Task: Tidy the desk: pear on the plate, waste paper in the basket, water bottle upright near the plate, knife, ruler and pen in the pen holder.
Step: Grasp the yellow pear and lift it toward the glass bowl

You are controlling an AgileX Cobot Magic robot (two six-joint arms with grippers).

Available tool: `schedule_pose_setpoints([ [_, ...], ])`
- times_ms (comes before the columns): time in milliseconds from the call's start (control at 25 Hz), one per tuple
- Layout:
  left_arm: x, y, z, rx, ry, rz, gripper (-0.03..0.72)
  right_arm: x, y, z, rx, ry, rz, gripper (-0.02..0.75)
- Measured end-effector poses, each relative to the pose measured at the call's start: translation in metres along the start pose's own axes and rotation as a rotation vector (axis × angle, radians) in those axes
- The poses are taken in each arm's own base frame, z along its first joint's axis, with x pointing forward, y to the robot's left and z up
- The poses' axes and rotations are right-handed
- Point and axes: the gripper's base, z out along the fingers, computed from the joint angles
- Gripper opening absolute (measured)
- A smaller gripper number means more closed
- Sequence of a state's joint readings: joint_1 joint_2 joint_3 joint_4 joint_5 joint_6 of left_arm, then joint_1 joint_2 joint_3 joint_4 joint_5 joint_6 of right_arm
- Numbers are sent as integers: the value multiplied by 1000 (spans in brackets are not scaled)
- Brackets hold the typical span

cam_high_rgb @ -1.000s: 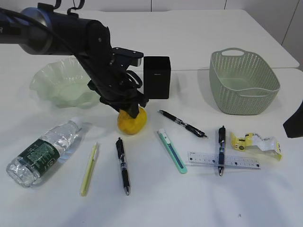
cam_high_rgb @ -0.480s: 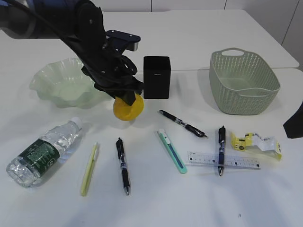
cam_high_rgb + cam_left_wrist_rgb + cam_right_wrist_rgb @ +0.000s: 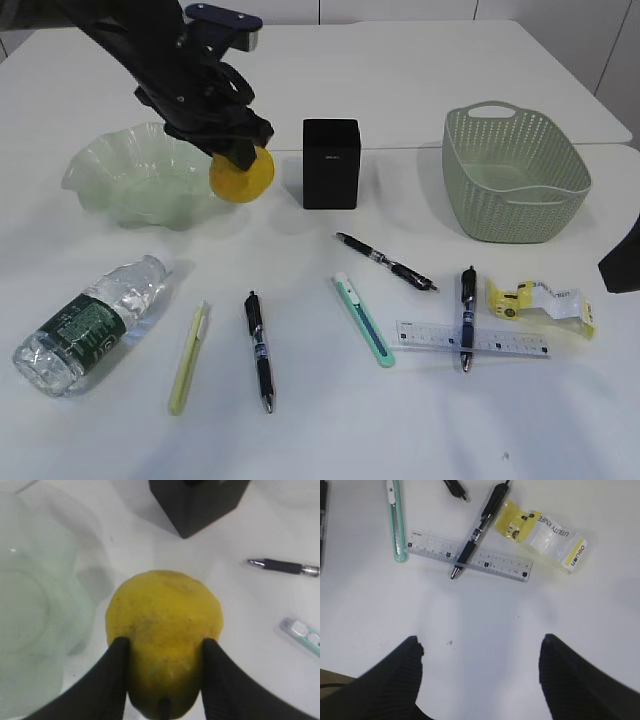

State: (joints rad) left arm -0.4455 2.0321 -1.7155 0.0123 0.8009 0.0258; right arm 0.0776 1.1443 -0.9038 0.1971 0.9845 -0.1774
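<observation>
I see the pear (image 3: 164, 632) gripped in my left gripper (image 3: 164, 677), one finger (image 3: 117, 675) on each flank. Its long axis runs along the fingers, stem end back toward the wrist and rounded end pointing outward, away from the claw. In the exterior view the pear (image 3: 242, 177) hangs off the table, at the right rim of the green plate (image 3: 120, 180) and left of the black pen holder (image 3: 331, 163). My right gripper (image 3: 480, 672) stands wide apart, grasping nothing, above bare table just short of the ruler (image 3: 470, 562) and the pen (image 3: 479, 530) lying across it.
</observation>
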Motion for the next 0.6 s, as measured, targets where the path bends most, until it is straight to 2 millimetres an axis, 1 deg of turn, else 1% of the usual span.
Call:
schedule_pose_setpoints([
  [160, -11, 28, -11, -36, -52, -50, 278, 0, 0, 0, -1, 4, 0, 539],
  [240, -13, 44, -14, -57, -69, -76, 278, 1, 0, 0, -2, 9, 0, 539],
  [440, -11, 85, -19, -111, -91, -145, 278, 1, 0, 0, -3, 15, 0, 539],
  [560, -9, 102, -19, -133, -99, -173, 278, 2, 0, 0, -3, 17, 0, 539],
  [600, -8, 106, -17, -137, -96, -179, 278, 2, 0, 0, -3, 17, 0, 539],
])
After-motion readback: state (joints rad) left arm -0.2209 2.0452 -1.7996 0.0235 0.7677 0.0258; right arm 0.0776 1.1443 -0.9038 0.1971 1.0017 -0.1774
